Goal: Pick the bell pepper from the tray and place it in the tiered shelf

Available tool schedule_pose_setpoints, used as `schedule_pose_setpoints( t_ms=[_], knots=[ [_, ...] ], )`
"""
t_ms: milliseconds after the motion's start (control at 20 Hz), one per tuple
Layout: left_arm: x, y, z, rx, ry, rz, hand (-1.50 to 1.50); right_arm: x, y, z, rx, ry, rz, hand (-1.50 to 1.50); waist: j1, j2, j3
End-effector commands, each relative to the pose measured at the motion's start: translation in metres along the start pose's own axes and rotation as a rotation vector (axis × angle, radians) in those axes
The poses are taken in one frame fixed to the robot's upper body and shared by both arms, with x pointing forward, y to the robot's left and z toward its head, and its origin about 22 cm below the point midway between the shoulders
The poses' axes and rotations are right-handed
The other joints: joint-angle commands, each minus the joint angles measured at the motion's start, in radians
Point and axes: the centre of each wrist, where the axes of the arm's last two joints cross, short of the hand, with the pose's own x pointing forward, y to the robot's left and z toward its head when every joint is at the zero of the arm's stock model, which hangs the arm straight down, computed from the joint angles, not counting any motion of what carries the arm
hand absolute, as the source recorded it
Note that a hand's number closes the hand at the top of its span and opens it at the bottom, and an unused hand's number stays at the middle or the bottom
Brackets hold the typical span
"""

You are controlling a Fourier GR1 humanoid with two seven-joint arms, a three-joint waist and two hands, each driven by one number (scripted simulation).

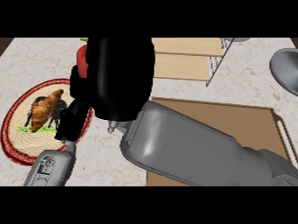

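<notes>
1. The right hand (120, 78) is big and black in the middle of the view. It is lifted high above the counter (252, 89).
2. Its fingers look curled round the bell pepper (82, 54). Only a bit of red and a little green on top peek out at the hand's left side. The hand hides the rest of it.
3. So the bell pepper is up in the right hand. It is not on the tray (242, 114). The tray is the brown one on the right, near the robot, and the arm covers a lot of it. No pepper shows on the part I can see.
4. I think step 1, the picking up, is done.
5. The tiered shelf (181, 65) is at the far side, just right of the hand. It has light wood boards and thin wires. The pepper is not in it yet.
6. What is left: move the pepper right and far to the shelf, set it on a board, and let go.
7. The left hand (69, 122) rests at the near left. Its fingers are straight and it holds nothing.
8. That left hand shows over a round plate (15, 144) with a red rim. A croissant (46, 111) lies on the plate.
9. A shiny metal pan (297, 72) sits at the far right, well apart from the pepper.
</notes>
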Motion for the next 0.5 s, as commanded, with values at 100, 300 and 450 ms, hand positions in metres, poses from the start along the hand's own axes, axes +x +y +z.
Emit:
schedule_pose_setpoints(
  t_ms=[100, 300, 450],
  knots=[
    [-0.001, 0.007, 0.003, 0.021, 0.001, -0.009, 0.00, 0.035, -0.022, -0.024, -0.118, 0.218, 0.062, 1.50, -0.009, -0.002, 0.000],
    [0.002, 0.004, 0.001, 0.004, -0.008, 0.004, 0.00, 0.052, -0.037, -0.043, -0.179, 0.240, 0.040, 1.50, -0.014, 0.006, 0.001],
    [0.005, 0.014, 0.002, 0.008, 0.008, 0.000, 0.00, 0.062, -0.043, -0.056, -0.212, 0.261, 0.070, 1.50, 0.000, 0.009, 0.001]
  ],
)
